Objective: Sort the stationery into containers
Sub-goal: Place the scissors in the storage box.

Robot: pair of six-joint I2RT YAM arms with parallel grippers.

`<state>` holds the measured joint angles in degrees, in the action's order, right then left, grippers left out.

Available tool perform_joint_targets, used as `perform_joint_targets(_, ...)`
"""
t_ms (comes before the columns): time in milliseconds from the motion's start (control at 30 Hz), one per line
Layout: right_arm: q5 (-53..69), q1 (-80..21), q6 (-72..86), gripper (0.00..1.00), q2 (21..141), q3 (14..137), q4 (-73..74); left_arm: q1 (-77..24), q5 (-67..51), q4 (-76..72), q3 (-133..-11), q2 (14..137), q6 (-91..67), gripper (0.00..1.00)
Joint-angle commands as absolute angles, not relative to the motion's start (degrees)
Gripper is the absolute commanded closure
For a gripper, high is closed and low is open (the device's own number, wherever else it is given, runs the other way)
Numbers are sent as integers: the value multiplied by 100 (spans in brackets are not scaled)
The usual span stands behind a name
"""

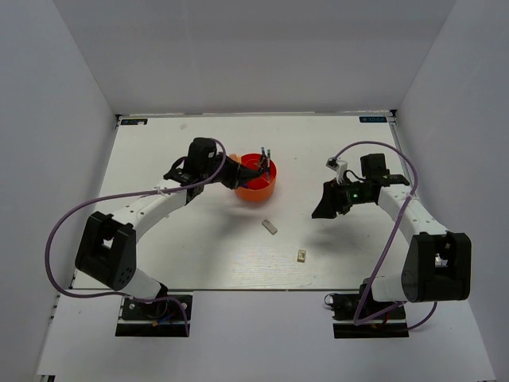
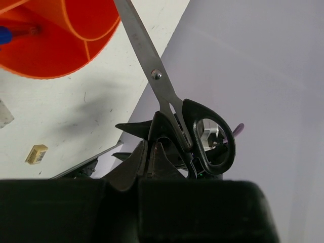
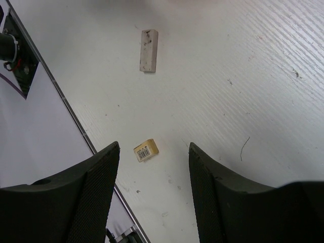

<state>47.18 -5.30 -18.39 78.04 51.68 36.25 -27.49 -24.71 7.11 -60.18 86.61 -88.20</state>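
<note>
We see the left gripper pressed tight on the black handle of the scissors, with the blades pointing away from the wrist toward the orange tub. We judge that this hold by the handle lets the long blades go into a compartment point first, and that the arm sits close beside the tub for that reason. From the wrist view we cannot tell whether the tips are over the rim or just beside it. A blue pen lies inside the tub, and from above some dark, thin things stand up at its far side. The right gripper hangs above the table with its fingers spread and nothing between them. In its own camera the little beige cube lies on the table between the two fingers, which suggests to us a line-up for picking it next. The whitish eraser lies flat a little farther off, apart from the cube, and both wait outside the tub.
</note>
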Motion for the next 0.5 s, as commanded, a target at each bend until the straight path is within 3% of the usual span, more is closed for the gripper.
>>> perform_joint_targets(0,4878,-483,-1793,40,7664,5177,3656,-2769,-2364,747,-5801,8376,-8921,99)
perform_joint_targets(400,4913,-431,-1793,40,7611,5133,3647,-2637,-2329,466,-6020,8833,-9325,99)
perform_joint_targets(467,4931,-413,-1810,40,7620,5124,3647,-2576,-2347,457,-6055,8894,-9387,90)
